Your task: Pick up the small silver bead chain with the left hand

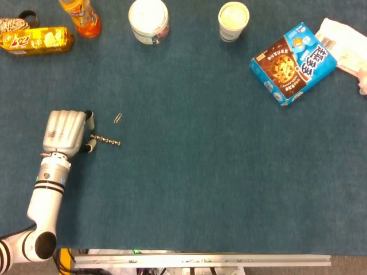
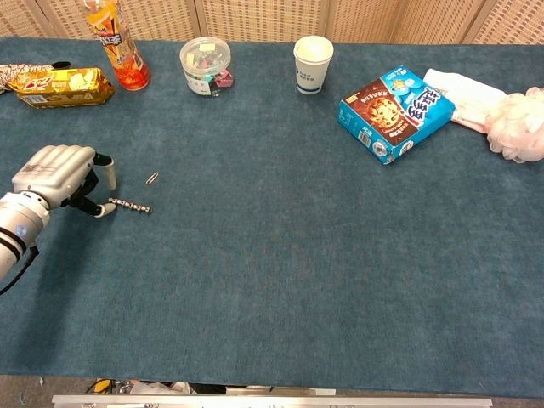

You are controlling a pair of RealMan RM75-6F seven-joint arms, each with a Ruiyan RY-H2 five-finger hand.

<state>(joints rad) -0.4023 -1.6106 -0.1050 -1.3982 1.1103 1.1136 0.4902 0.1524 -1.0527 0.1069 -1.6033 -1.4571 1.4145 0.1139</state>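
Observation:
The small silver bead chain (image 1: 105,140) (image 2: 130,205) lies flat on the blue cloth at the left, slanting slightly down to the right. My left hand (image 1: 64,133) (image 2: 53,174) rests just left of it, knuckles up. Two of its fingertips reach toward the chain and stay apart, one above the chain's left end and one (image 1: 90,146) right at that end. The chain's end sits against that lower fingertip; I see no pinch on it. The rest of the chain lies free on the cloth. My right hand shows in neither view.
A small paper clip (image 1: 117,118) lies just beyond the chain. Along the far edge stand a yellow snack pack (image 1: 35,40), an orange bottle (image 1: 80,14), a plastic tub (image 1: 148,20) and a paper cup (image 1: 233,20). A blue cookie box (image 1: 292,62) sits far right.

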